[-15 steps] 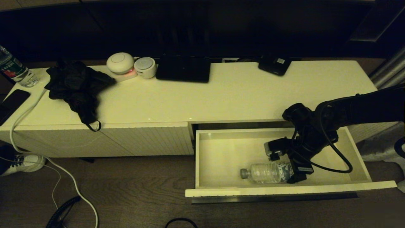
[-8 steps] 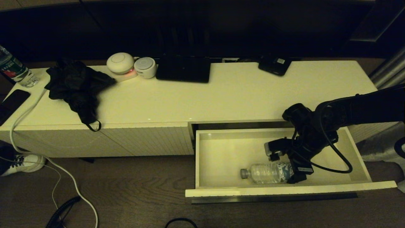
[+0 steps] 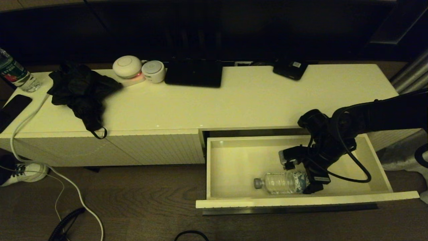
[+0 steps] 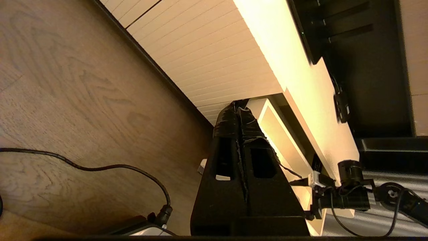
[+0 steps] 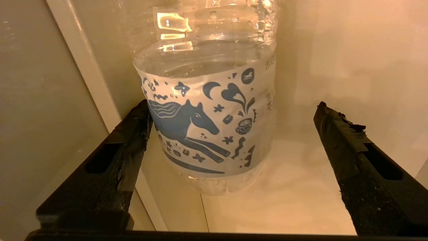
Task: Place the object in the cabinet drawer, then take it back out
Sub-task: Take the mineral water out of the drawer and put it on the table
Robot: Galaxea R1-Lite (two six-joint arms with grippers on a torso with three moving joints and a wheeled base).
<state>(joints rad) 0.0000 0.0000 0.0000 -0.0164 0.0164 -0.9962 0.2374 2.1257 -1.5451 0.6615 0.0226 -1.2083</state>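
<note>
One water bottle (image 3: 282, 182) lies on its side in the open cabinet drawer (image 3: 301, 200), near the front wall, cap pointing left. Right gripper (image 5: 230, 134) sits at the bottle's labelled base, fingers spread wide with the bottle between them, not clamped. Left gripper (image 4: 241, 115) hangs parked above the floor (image 4: 67, 100), fingers pressed together.
</note>
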